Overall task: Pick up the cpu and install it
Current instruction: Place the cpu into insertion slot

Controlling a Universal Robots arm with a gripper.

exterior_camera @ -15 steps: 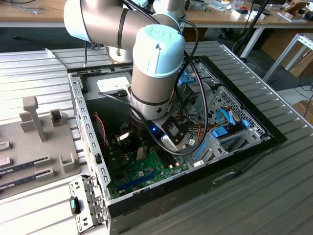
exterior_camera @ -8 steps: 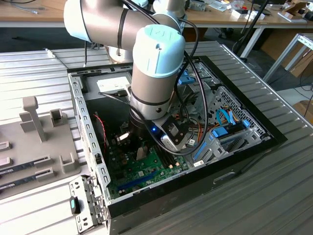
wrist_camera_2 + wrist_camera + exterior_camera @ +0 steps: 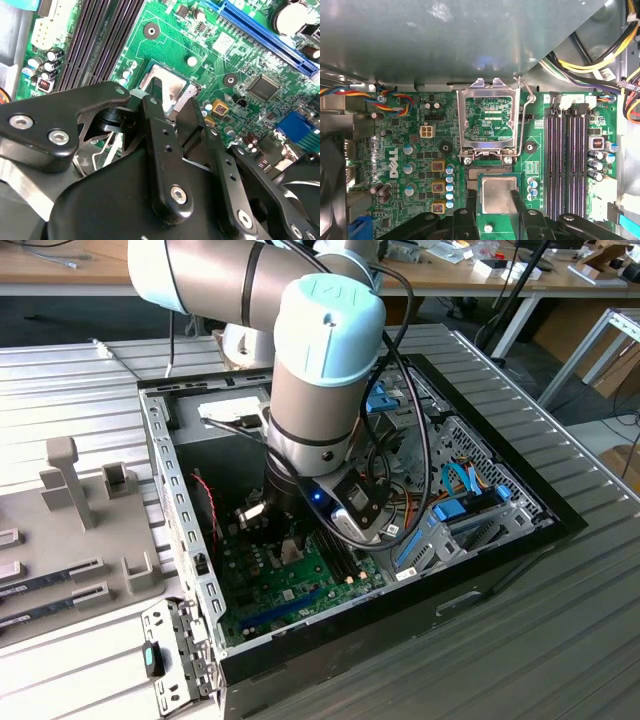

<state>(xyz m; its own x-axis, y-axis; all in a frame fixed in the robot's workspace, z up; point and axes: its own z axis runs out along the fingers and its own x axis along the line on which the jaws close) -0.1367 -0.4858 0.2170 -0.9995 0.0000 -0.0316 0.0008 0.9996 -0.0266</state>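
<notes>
**Black two-fingered gripper (image 3: 496, 200) clamped on small square silver-topped cpu (image 3: 496, 190)**

The flat, green-rimmed chip is held by two opposite edges inside the open black computer case (image 3: 160, 470). It is placed low over the green motherboard (image 3: 420, 150), well inside its edges and just beside the raised silver metal socket frame (image 3: 465, 125). Whether it is seated cannot be told.

cpu (image 3: 496, 189) shiny metal, tool (image 3: 172, 102) matt blk

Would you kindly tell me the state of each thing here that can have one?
cpu: held in the gripper, just past the open cover's hinge.
gripper: shut on the cpu.
socket cover: flipped open.
memory slots: empty.
computer case: side open, lying flat.
</notes>
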